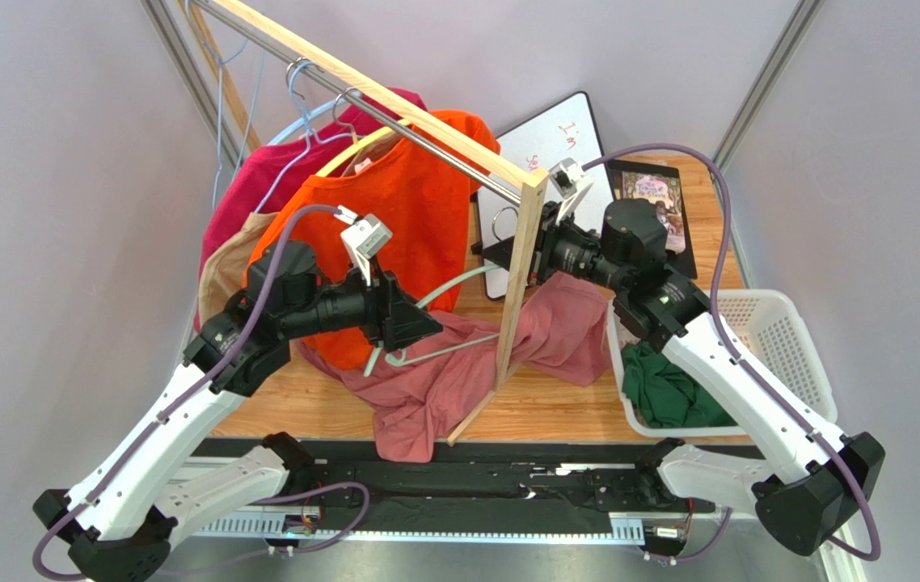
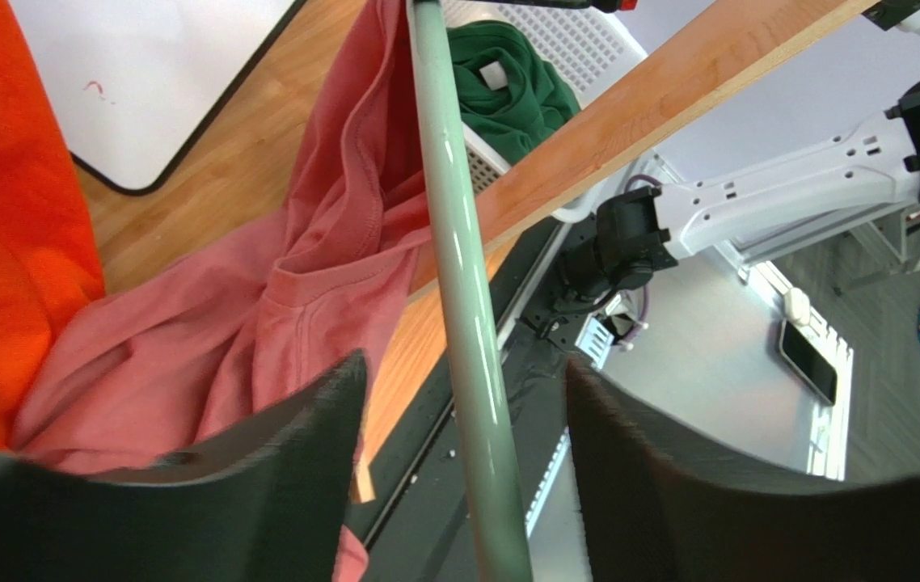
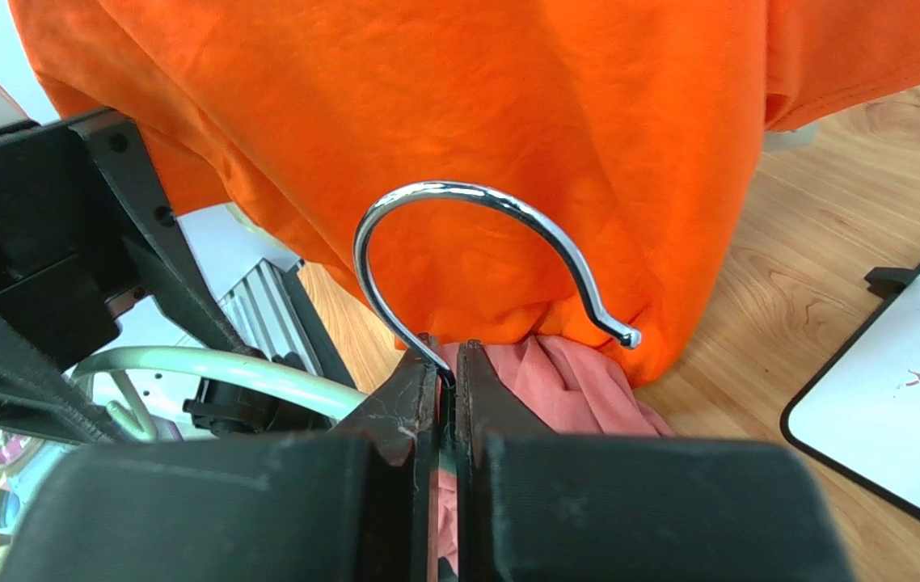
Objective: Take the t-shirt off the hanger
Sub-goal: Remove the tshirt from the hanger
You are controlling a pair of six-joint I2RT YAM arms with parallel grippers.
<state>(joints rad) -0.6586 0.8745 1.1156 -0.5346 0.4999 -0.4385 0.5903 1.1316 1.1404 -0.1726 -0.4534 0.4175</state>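
The right gripper [image 3: 453, 364] is pressing its jaws fully together on the thin metal neck of the hanger [image 1: 447, 295], just under the chrome hook [image 3: 477, 206]. The hook is catching on nothing, so the hanger is hanging free of the wooden rack [image 1: 523, 273] and only this gripper is carrying it. The left gripper [image 2: 463, 388] is standing wide open: the pale green bar [image 2: 459, 267] of the hanger is passing between its two fingers [image 2: 307, 461] with a gap on each side, so it is gripping nothing. The pink t-shirt [image 1: 447, 388] is lying mostly in a loose heap on the table [image 1: 550, 412], under the hanger and on both sides of the rack's post, with one end reaching toward the white basket [image 1: 781, 321]. The near part of the green bar is showing bare, so I am judging that this shoulder of the shirt is already off. The far end, however, is not looking free. In the left wrist view the pink cloth is climbing along the upper part of the bar, and in the right wrist view some pink cloth is sitting just behind the closed jaws, below the hook. I cannot tell whether it is wrapping around the bar there or only leaning on it. The remaining work, I think, is pulling this last part clear. The orange shirt [image 1: 422, 212] is hanging on the rack and is not taking part.
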